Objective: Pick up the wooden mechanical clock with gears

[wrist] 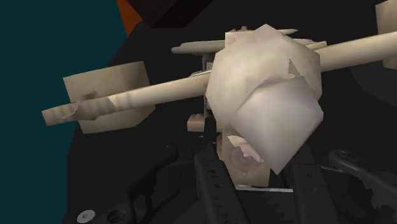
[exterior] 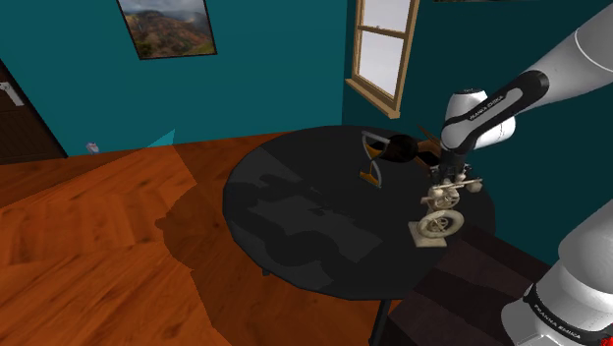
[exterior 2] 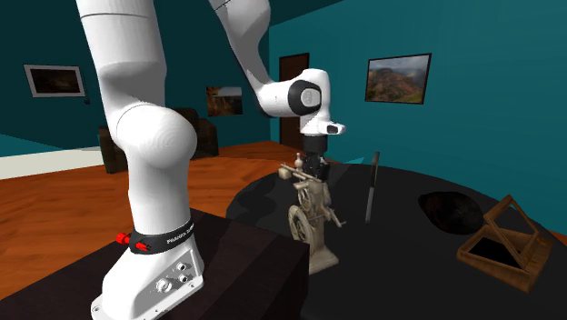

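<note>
We see the gripper (exterior 2: 313, 167) hanging straight down over the round dark table (exterior: 295, 221). The clock (exterior 2: 313, 221) stands directly under it, upright on its pale base. In the second exterior view the gripper's tip is level with the clock's top crossbar, at the head of the frame, and the gears and base are all below it. The shoulder view agrees. There the black hand sits at the clock's top, and the big wheel and flat base lie beneath it, at the table's rim nearest the stand (exterior 2: 227, 264).

In the wrist view the clock's top is close up against the gripper. We see a pale lump (wrist: 264, 95) in the middle and a rod (wrist: 172, 92) running through it and out to both sides. A small block (wrist: 108, 95) sits on one end of the rod. A lower pale piece of the clock shows past the lump, close in to the gripper. We cannot tell whether the gripper is apart around the clock's top or clamped on it, because the dark parts there merge with the dark table.

Beyond the gripper, farther across the table, we see a dark mound (exterior: 401, 147) and an open wooden frame (exterior: 373, 157), both well apart from the clock. A flat, curved grey-and-orange piece stands upright on the table near the clock, on the side away from the stand.
</note>
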